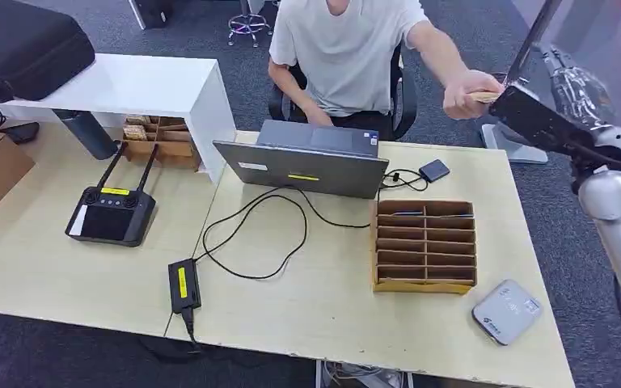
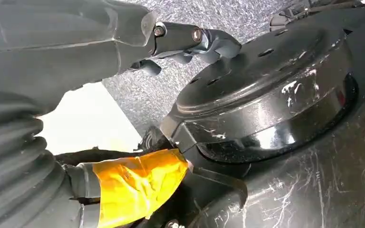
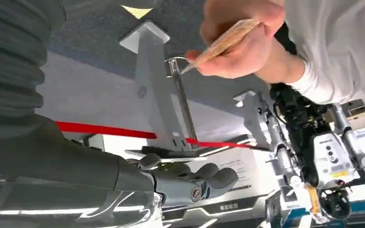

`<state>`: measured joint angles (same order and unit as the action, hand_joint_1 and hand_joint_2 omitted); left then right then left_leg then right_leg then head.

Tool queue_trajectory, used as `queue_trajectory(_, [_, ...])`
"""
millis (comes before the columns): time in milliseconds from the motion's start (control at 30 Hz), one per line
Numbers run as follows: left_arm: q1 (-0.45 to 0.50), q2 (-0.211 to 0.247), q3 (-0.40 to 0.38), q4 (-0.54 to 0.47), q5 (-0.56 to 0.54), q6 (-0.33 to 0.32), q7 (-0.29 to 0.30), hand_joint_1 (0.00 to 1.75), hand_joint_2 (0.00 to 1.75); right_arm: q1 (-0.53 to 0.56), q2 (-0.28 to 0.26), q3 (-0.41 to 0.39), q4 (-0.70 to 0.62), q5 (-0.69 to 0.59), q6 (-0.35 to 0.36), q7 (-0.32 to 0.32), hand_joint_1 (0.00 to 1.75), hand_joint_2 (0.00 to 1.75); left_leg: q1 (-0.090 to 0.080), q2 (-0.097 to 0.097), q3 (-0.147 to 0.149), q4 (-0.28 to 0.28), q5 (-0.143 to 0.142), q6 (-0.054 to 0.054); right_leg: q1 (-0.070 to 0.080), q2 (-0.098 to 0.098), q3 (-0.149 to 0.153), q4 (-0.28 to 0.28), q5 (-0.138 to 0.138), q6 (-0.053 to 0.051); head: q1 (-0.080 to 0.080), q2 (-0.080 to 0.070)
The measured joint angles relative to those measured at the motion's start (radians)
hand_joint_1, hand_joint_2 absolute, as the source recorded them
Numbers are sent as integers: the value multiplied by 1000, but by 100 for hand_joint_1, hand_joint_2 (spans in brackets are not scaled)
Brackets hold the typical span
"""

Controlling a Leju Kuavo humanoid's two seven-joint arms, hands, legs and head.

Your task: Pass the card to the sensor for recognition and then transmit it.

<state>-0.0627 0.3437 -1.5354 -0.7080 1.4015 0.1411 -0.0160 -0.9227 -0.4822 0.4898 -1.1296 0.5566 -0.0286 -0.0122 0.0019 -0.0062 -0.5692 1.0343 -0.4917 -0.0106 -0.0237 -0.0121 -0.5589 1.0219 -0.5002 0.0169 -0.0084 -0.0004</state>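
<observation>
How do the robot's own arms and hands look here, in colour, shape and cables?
The right arm is silver, rounded metal with a black cable across it; a black box-shaped part sits at its wrist. The right hand has grey metallic fingers with round screw heads. The left hand has a grey ribbed cover and darker fingers.

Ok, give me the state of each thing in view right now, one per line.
card: pinched in the person's hand, close to the robot's right hand.
right hand: raised, empty, fingers loosely apart.
left hand: hanging low, fingers curled, empty.
laptop: open, cable plugged in.
cardboard organiser: on table, slots mostly empty.
</observation>
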Motion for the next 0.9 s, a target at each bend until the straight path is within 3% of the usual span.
queue_trajectory(267, [-5, -1, 0, 4, -19, -6, 16, 0, 175, 0, 26, 37, 2, -13, 11, -2, 0, 175, 0, 0, 0, 0, 0, 0, 0, 0, 0, 0, 0, 0, 0, 0])
queue_trajectory(300, [-5, -2, 0, 6, -20, -9, 16, 0, 175, 0, 27, 40, 5, -15, 10, -5, 21, 175, 0, 0, 0, 0, 0, 0, 0, 0, 0, 0, 0, 0, 0, 0])
queue_trajectory(333, [-5, -2, 0, 8, -21, -13, 16, 0, 175, 0, 27, 42, 7, -18, 9, -10, 175, 175, 0, 0, 0, 0, 0, 0, 0, 0, 0, 0, 0, 0, 0, 0])
queue_trajectory(900, [-5, -9, 10, 22, -43, -22, 24, 0, 175, 0, 42, 45, 5, -73, 9, -18, 175, 175, 0, 0, 0, 0, 0, 0, 0, 0, 0, 0, 0, 0, 0, 0])
